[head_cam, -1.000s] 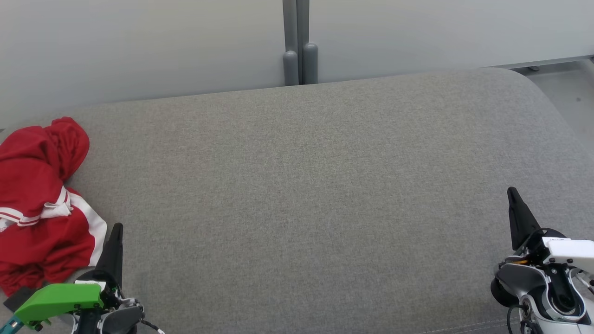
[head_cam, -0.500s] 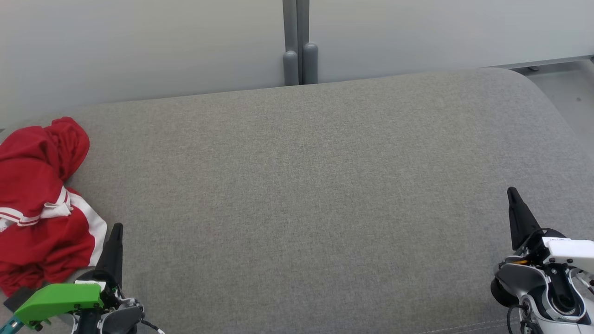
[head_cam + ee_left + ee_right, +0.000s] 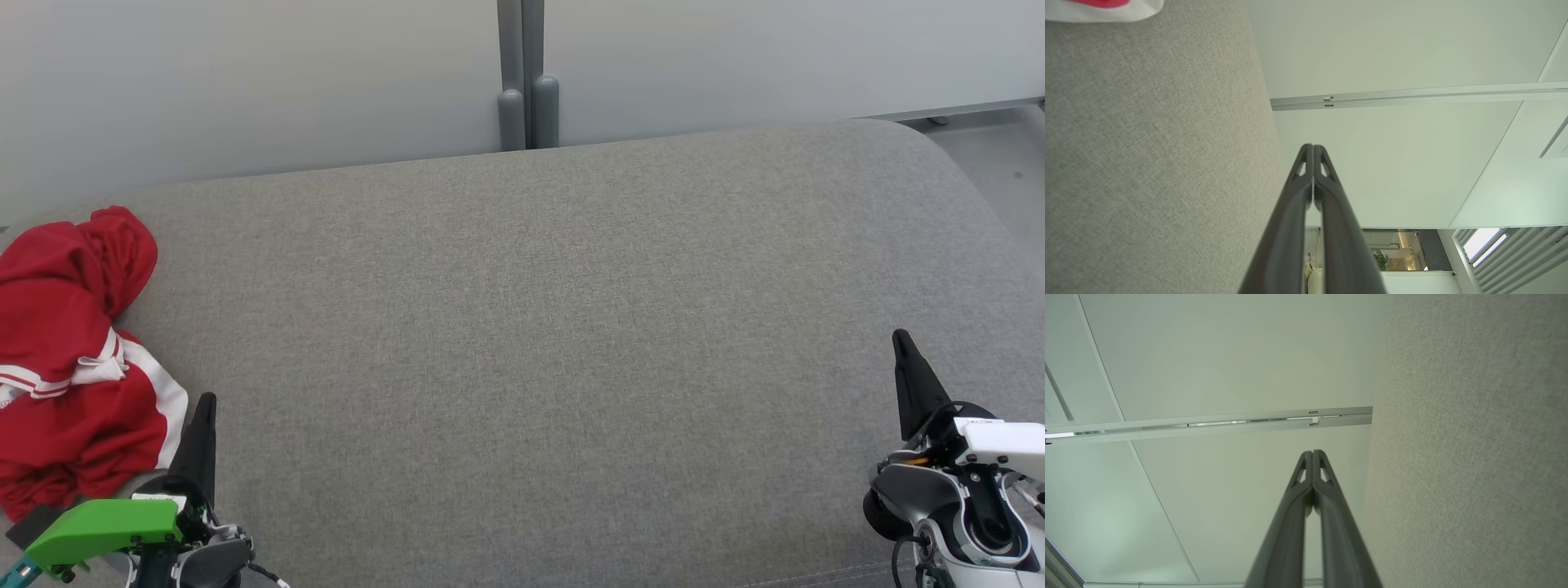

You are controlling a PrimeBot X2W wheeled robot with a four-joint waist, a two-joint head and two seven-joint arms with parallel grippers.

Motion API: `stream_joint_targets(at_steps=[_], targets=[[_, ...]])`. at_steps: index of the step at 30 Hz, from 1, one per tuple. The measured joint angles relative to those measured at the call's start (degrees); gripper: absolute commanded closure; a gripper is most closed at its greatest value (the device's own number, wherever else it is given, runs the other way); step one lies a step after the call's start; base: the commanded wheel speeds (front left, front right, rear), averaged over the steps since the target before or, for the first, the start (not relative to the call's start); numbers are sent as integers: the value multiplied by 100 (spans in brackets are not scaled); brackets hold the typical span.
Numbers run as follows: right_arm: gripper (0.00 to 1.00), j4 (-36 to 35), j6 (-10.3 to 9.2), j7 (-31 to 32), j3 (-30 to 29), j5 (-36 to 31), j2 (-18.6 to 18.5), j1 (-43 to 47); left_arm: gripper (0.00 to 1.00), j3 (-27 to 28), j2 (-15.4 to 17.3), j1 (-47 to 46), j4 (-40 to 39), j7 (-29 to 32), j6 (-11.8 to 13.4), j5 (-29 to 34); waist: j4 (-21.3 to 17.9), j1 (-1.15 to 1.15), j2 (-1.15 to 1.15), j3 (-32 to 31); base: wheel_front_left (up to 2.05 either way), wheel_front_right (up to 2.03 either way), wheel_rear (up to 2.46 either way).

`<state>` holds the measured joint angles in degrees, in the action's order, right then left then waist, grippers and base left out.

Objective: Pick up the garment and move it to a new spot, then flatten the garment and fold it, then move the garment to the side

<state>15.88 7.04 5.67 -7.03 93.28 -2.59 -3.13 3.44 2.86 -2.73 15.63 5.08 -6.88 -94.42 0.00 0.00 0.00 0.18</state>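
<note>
From the head camera I see a big grey cushion (image 3: 531,327) with a pale wall (image 3: 245,73) behind it. The garment (image 3: 69,359) is red with white stripes. It lies in a crumpled heap at the far left edge of the cushion. My left claw (image 3: 205,402) sits at the bottom left, just beside the heap, with a green part (image 3: 106,527) on its wrist. I cannot tell from here if it touches the cloth. My right claw (image 3: 901,339) sits at the bottom right, well apart from the garment, with a white part (image 3: 1000,437) on its wrist. From up here each claw looks like one dark spike, so the gap is hard to see. The wrist cameras help with that. The left wrist camera looks along the two fingers (image 3: 1292,212), and their tips are pressed together with nothing between them. It also catches a bit of the garment's white edge in its top left corner, and far off a little green plant (image 3: 1382,259). The right wrist camera shows its own fingers (image 3: 1290,522) pressed tip to tip too, holding nothing. The grey cushion is on one side of them, and a long metal rail (image 3: 1208,424) runs across the wall.
</note>
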Motion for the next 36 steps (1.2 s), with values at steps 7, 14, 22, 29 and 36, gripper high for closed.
stream_joint_targets(at_steps=[7,14,22,29,36], targets=[[100,0,0,1,-1,0,0,0,100,0,-1,0,0,0,0,0,0,0,0,0,0,0,0],[100,0,0,1,-1,0,0,0,100,1,-2,0,0,0,0,5,0,0,0,0,0,0,0],[100,0,0,1,-2,0,1,0,100,4,-2,0,0,18,0,5,0,0,0,0,0,0,0],[100,0,0,1,-3,0,1,0,100,5,-4,0,0,18,0,7,0,0,0,0,0,0,0],[100,0,0,1,-4,0,1,0,100,8,-5,0,0,18,0,7,0,0,0,0,0,0,0]])
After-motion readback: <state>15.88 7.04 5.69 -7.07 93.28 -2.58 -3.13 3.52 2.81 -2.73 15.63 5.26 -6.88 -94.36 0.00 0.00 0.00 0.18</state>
